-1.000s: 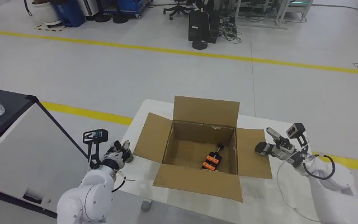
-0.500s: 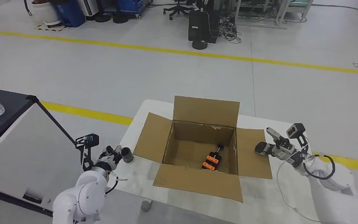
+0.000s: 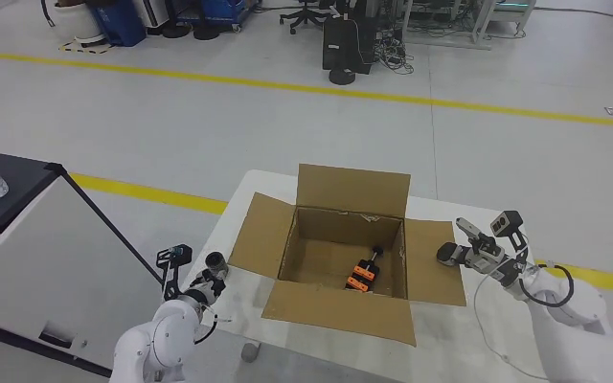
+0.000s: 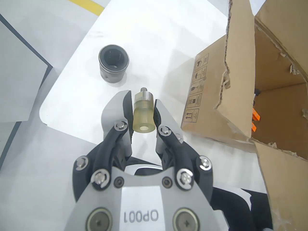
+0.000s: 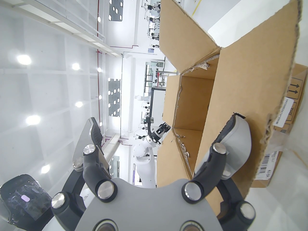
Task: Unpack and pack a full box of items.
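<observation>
An open cardboard box stands on the white table. Inside it lies an orange and black item. My left gripper is shut on a yellowish translucent cylinder with a metal stud, held above the table's left front corner. A black ring-shaped socket stands upright on the table just beyond it, also visible from above as the socket beside my left gripper. My right gripper is open at the box's right flap, one finger lying along the flap, nothing held.
A white cabinet with a black frame stands close to the table's left side. The box flaps spread outward on all sides. Bare tabletop lies between the socket and the box.
My left arm swung out to the left and came back, ending nearer the table's front edge with the cylinder in its grip. The right arm has not moved.
</observation>
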`<state>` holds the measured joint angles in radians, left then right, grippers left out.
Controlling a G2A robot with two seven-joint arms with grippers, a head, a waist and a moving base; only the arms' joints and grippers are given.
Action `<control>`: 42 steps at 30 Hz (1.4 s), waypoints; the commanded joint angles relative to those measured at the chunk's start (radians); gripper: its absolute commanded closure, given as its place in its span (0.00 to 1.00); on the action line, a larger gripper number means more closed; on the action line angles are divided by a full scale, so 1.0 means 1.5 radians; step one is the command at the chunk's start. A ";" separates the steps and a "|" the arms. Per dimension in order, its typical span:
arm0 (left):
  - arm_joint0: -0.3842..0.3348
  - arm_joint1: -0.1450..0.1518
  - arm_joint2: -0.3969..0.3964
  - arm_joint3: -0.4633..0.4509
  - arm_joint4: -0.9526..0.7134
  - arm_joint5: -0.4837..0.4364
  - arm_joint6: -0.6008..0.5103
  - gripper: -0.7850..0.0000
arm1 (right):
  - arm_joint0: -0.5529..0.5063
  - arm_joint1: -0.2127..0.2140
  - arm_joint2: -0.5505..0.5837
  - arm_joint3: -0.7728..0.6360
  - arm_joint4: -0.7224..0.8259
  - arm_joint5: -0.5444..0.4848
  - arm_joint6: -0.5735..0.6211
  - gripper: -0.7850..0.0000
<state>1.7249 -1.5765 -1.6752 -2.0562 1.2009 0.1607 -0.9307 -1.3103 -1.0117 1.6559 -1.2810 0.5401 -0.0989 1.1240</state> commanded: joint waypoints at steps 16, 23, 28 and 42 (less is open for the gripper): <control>-0.025 0.013 -0.005 0.109 -0.109 -0.033 0.046 1.00 | 0.000 0.000 0.000 0.000 0.000 0.000 0.000 0.00; -0.037 0.022 -0.013 0.153 -0.100 -0.043 0.056 1.00 | 0.000 0.000 0.000 0.000 0.000 0.000 0.000 0.00; -0.037 0.027 -0.019 0.166 -0.109 -0.045 0.063 1.00 | 0.000 0.000 0.000 0.000 0.000 0.000 0.000 0.00; -0.054 0.041 -0.013 0.204 -0.097 -0.044 0.064 1.00 | 0.000 0.000 0.000 0.000 0.000 0.000 0.000 0.00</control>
<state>1.6439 -1.5162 -1.6939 -1.7540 1.0586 0.0913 -0.8343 -1.3103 -1.0117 1.6559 -1.2810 0.5401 -0.0989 1.1240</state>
